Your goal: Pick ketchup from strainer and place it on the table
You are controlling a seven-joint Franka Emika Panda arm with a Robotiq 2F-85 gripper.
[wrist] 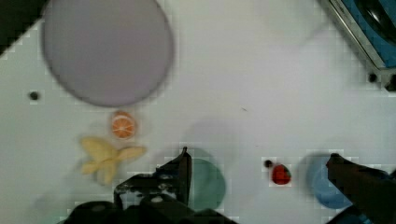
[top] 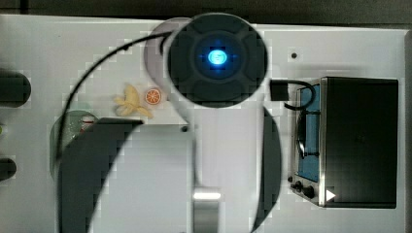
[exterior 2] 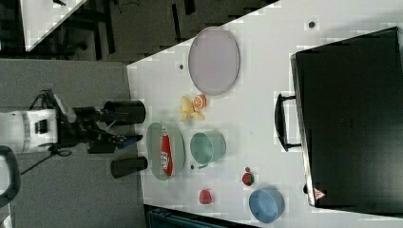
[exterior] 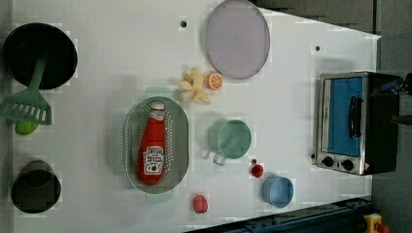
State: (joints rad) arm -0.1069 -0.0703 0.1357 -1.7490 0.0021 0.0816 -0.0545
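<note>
Gripper (wrist: pixel 257 163) spread wide, empty. I should descend squarely across the ketchup (exterior: pixel 151 148) body, lying lengthwise in the strainer (exterior: pixel 132 127).

1. The top view looks straight down from above the arm (top: pixel 218 58), whose dark round body sits close under the lens and blocks much of the table (top: pixel 43 53).
2. The left view looks down from higher and takes in the whole tabletop, toaster oven (exterior: pixel 347 121) at the left view's right.
3. The right view stands farther back at a slant, taking in floor beyond the table's edge and the gripper (exterior 2: pixel 119 137) off the table's side.
4. The wrist view looks down at the table from close.
5. All four share the grey plate (wrist: pixel 107 49) and the orange slice (top: pixel 153 96).
</note>
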